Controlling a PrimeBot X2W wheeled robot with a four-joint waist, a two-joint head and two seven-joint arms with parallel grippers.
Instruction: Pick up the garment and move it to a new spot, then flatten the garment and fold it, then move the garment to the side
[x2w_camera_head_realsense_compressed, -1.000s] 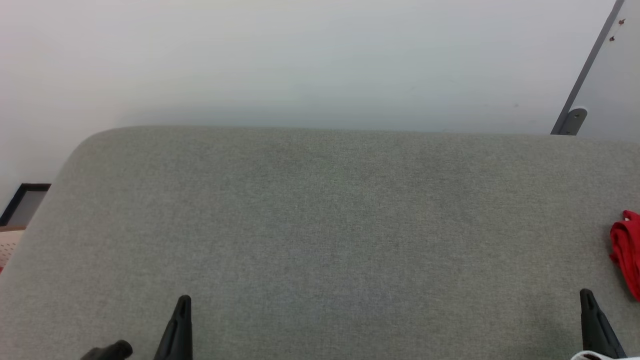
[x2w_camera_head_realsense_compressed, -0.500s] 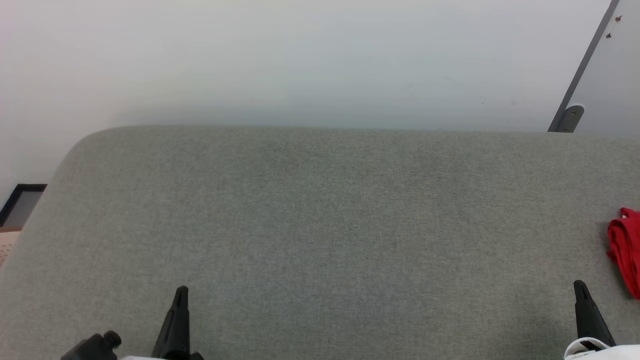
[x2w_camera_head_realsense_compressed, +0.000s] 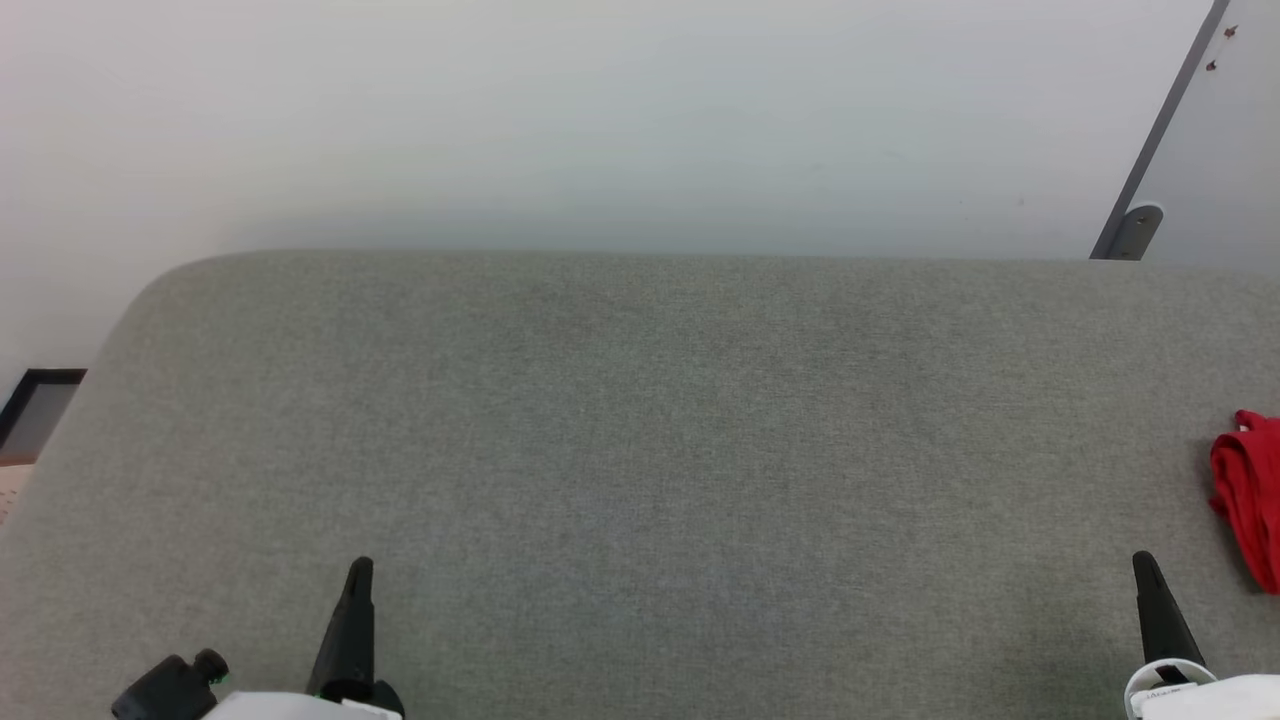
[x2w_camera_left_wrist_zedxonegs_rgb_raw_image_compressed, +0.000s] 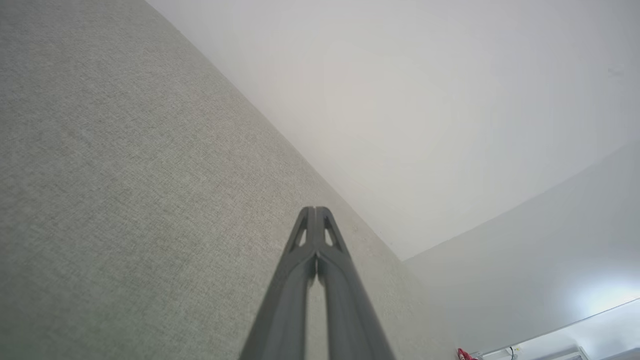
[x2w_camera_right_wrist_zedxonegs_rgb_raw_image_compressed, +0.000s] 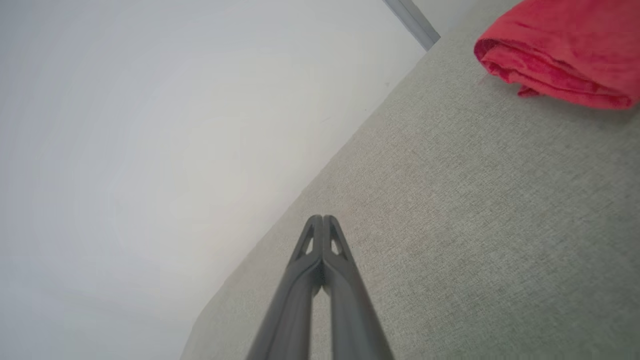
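A folded red cloth garment (x2w_camera_head_realsense_compressed: 1245, 495) lies at the right edge of the grey, coarse-woven fabric table (x2w_camera_head_realsense_compressed: 640, 420), whose far left corner is rounded. The right wrist view shows its soft rolled folds up close. The left claw (x2w_camera_left_wrist_zedxonegs_rgb_raw_image_compressed: 315, 212) and the right claw (x2w_camera_right_wrist_zedxonegs_rgb_raw_image_compressed: 322, 220), both slim, dark and tapered, have their fingers pressed together on nothing. Print on the right wrist's white collar is too small to read.
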